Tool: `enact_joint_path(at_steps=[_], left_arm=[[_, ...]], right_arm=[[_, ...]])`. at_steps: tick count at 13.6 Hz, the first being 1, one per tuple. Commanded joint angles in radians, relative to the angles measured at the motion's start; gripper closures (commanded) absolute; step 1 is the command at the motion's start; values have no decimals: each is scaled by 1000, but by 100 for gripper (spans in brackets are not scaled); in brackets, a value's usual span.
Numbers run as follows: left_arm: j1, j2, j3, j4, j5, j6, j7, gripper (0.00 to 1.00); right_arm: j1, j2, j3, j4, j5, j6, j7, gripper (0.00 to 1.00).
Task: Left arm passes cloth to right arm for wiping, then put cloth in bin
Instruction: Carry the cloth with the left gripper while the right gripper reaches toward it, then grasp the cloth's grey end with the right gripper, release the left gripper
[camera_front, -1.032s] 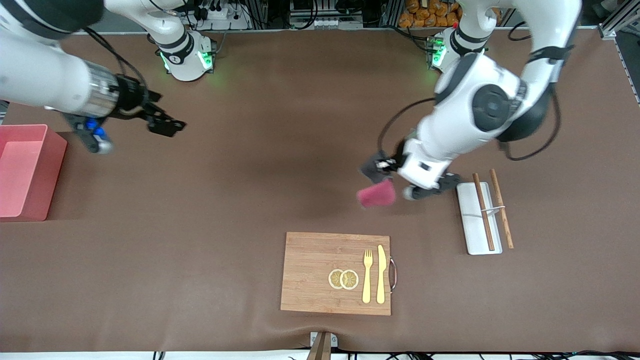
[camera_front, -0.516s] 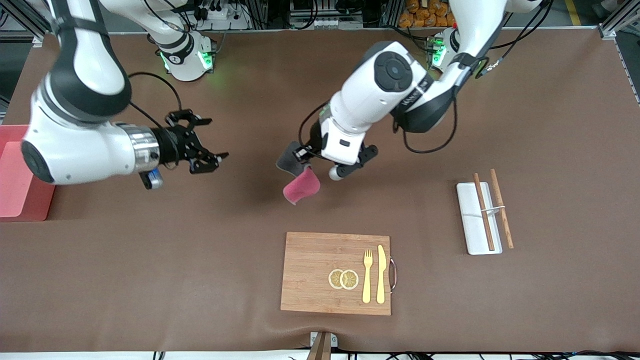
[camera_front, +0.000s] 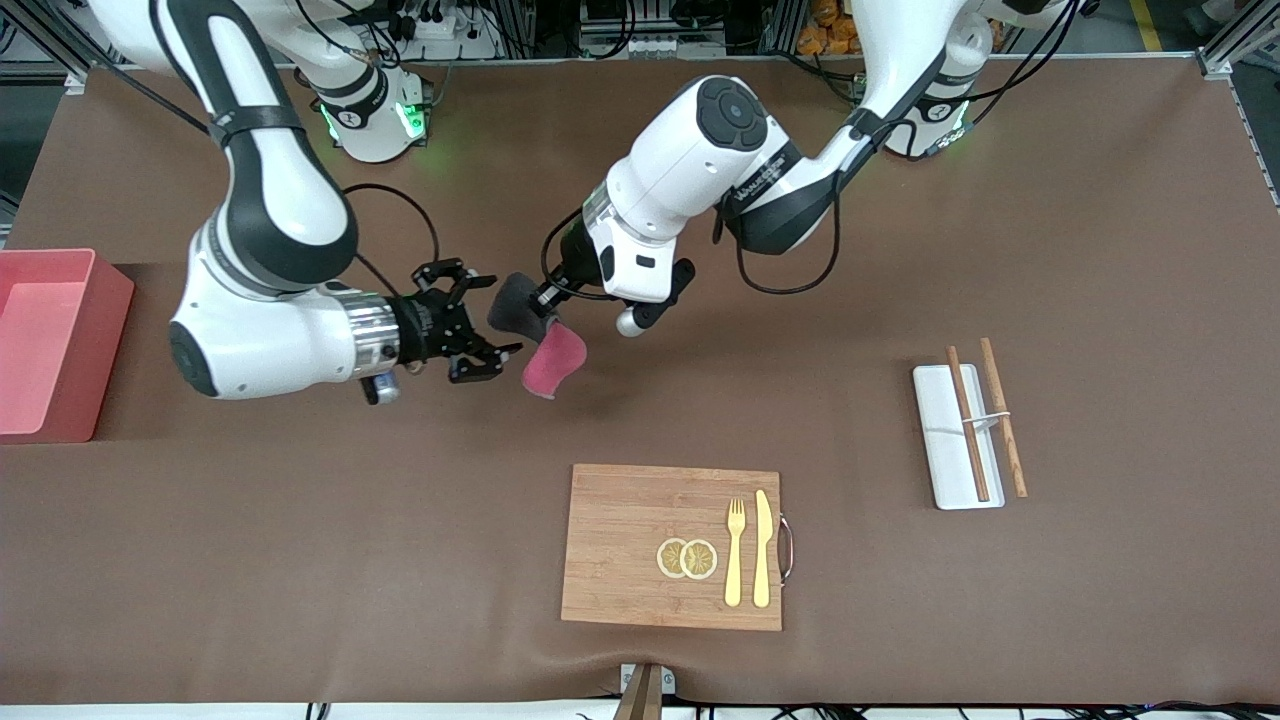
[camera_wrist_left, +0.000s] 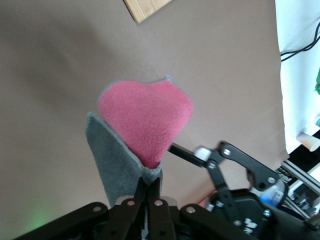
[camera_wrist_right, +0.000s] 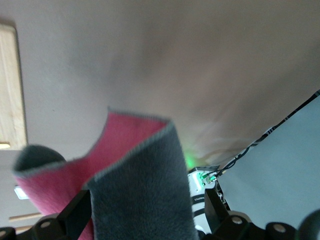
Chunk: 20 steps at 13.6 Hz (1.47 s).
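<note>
Front view: I've got the left gripper (camera_front: 548, 305) clamped shut on one edge of the cloth (camera_front: 545, 352), up in the air over bare table, between the two bases and the wooden board (camera_front: 671, 547). The cloth hangs off that pinch with a dark grey flap and a pink lobe drooping below it. The right gripper (camera_front: 478, 338) sits just beside it on the bin's side, fingers spread wide, nothing in them.

Key relation: the cloth lies straight ahead of the right gripper's open mouth. In the right wrist view the grey flap (camera_wrist_right: 145, 200) fills the gap between the two fingers (camera_wrist_right: 75, 212), so I judge it's at or inside the jaws; can't tell if it touches them. In the left wrist view the pinch is at the cloth's root (camera_wrist_left: 147, 172) and the right gripper (camera_wrist_left: 235, 175) comes in from the side, so the free pink end is there to take.

My read: handover not done, next is closing the right gripper before the left lets go. Bin (camera_front: 60, 345) is at the right arm's end of the table, well apart.
</note>
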Motion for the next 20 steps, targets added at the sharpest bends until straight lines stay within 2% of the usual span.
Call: enact_joint_path(at_steps=[1, 3, 5, 10, 11, 12, 15, 17, 19, 20], left_arm=[[-20, 37, 6, 58, -18, 11, -25, 100], [-18, 37, 8, 59, -18, 11, -25, 100], [-18, 35, 8, 59, -18, 11, -25, 100], [-7, 27, 8, 56, -18, 5, -24, 99], [-1, 21, 8, 55, -15, -5, -24, 57], [6, 5, 11, 55, -4, -18, -22, 1], [63, -67, 17, 53, 16, -194, -8, 0], [136, -136, 17, 52, 83, -359, 53, 0], [257, -177, 11, 51, 100, -526, 273, 0], [311, -189, 6, 53, 108, -611, 388, 0]], right_arm=[[20, -1, -4, -18, 28, 35, 7, 28], [13, 10, -3, -21, 30, 38, -29, 84], [4, 11, -4, -24, 30, 32, -42, 99], [-16, 19, -3, -24, 30, 27, -54, 100], [-16, 19, -4, -23, 28, 26, -57, 100], [-2, 20, -6, -23, 5, 29, -78, 100], [-10, 28, -6, -23, -30, 30, -219, 100], [0, 55, -6, -23, -131, 44, -308, 100], [39, 120, -6, -44, -199, 149, -376, 100], [47, 146, -6, -61, -203, 224, -419, 100]])
